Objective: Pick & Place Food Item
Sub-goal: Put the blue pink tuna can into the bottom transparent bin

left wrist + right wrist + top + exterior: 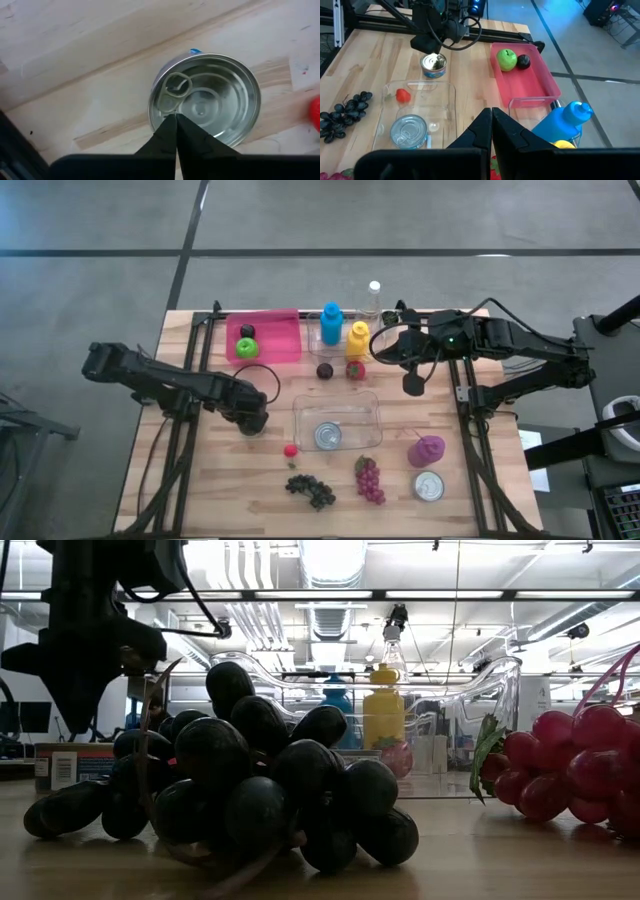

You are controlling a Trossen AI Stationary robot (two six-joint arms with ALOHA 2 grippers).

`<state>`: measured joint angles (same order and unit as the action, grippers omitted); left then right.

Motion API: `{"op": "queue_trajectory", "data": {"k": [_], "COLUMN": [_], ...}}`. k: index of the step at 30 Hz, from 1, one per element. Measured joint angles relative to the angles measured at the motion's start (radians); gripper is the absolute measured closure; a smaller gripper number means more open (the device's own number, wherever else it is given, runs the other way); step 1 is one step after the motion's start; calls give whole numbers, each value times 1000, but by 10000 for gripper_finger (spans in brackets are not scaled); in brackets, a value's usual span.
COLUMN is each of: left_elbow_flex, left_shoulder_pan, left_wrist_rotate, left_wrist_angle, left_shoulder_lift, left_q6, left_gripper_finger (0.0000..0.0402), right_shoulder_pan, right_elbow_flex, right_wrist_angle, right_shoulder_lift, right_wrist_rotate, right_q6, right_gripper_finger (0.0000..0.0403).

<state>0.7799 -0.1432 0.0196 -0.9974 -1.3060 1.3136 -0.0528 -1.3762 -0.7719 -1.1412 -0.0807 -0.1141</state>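
My left gripper [252, 420] hangs over the bench [200, 490] at about nine o'clock from the clear tray [336, 423], and my left wrist camera shows its jaws pressed together just above a silver can [205, 97] with a ring-pull lid, gripping nothing. My right gripper [412, 384] sits at about two o'clock from that tray, near the back of the bench — its jaws are also closed and empty, tips meeting as I look down past them. Inside the clear tray lies a second can [327, 436], lid up. A small red strawberry [291, 450] rests on the wood just off the tray's seven o'clock corner, and a dark grape bunch [311, 490] lies beyond it toward the front edge, with a red grape bunch [369, 480] beside it at three o'clock. Further right are a purple cup [427, 449] tipped on its side and a third can [428, 486] just in front of it. At the back, a pink bin [282, 338] holds a green apple [247, 348] and a dark fruit [247, 332] — next to it, at three o'clock, stand a blue bottle [331, 322], a yellow bottle [358, 340] and a clear bottle [374, 298]. A dark plum [325, 370] and a larger strawberry [355, 369] sit between those bottles and the tray.
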Motion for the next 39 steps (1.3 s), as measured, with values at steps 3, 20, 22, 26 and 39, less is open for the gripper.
{"op": "queue_trajectory", "data": {"k": [3, 20, 22, 26, 39], "left_elbow_flex": [-1, -64, -64, -61, -50], "left_shoulder_pan": [0, 0, 0, 0, 0], "left_wrist_rotate": [0, -4, -5, -8, -27], "left_wrist_angle": [-1, 6, -2, -5, -19], "left_shoulder_lift": [0, 0, 0, 2, 2], "left_q6": [1, 46, 45, 22, 11], "left_gripper_finger": [399, 401, 401, 401, 401], "right_shoulder_pan": [0, 0, 0, 0, 0], "right_elbow_flex": [0, 0, 0, 0, 0], "right_wrist_angle": [0, 0, 0, 0, 0], "right_shoulder_lift": [0, 0, 0, 0, 0], "right_wrist_rotate": [0, 0, 0, 0, 0], "right_q6": [2, 2, 2, 2, 10], "right_gripper_finger": [394, 394, 394, 394, 394]}}
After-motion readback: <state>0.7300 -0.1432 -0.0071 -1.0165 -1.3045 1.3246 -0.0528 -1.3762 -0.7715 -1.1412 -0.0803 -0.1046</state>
